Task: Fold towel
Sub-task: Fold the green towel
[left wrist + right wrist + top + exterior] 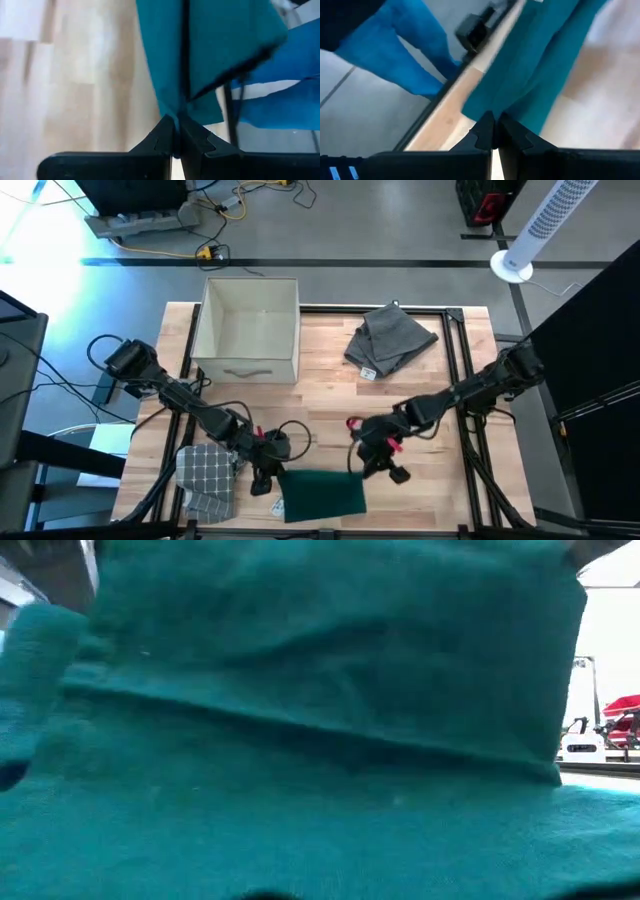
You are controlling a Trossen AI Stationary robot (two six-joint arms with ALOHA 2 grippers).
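The teal towel lies near the table's front edge, and in the low view the towel fills the picture, one part raised above a part that lies flat. My left gripper is at the towel's far left corner, shut on it. At the far right corner my right gripper is also shut on the towel. The fingers of both meet on teal cloth in the wrist views. My left gripper pinches the towel's edge at its far left corner between its two fingers; one layer or several, I cannot tell. The cloth runs away from the fingertips in a crease. My right gripper pinches the towel at its far right corner between its two fingers. The towel's near part lies on the table.
An open beige box stands at the far left. A folded grey towel lies at the far right, a checked cloth at the near left. Something blue shows beyond the table's near edge.
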